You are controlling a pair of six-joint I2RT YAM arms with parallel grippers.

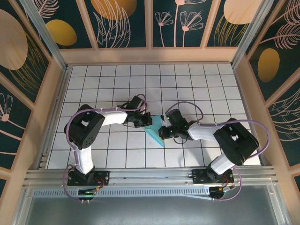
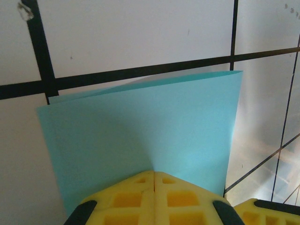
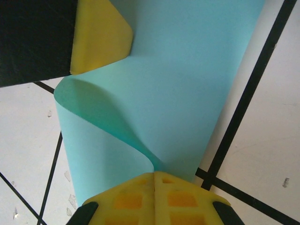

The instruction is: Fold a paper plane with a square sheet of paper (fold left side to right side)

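On the left of the top view, the table [image 1: 93, 84] shows bare white tiles between the wooden side wall [image 1: 52, 108] and the left arm [image 1: 86, 129], with more open rows behind it. The left gripper [image 1: 139, 120] sits near the table's middle, its yellow fingers [image 2: 126, 197] pressed together on the near edge of the sheet of paper [image 1: 153, 132]. In the left wrist view the teal sheet [image 2: 140, 131] is doubled over (a second layer's edge peeks out along the far side). Its far edge stops just short of a black grid line, and its right edge is straight. The sheet lies between the two grippers. In the right wrist view the sheet [image 3: 187, 84] curls into a loose loop at its left edge, not pressed flat. The right gripper [image 1: 164, 131] pinches the sheet's other side, fingers [image 3: 183, 199] closed on it. Behind the right arm [image 1: 234, 140], open tiles run to the far wall.
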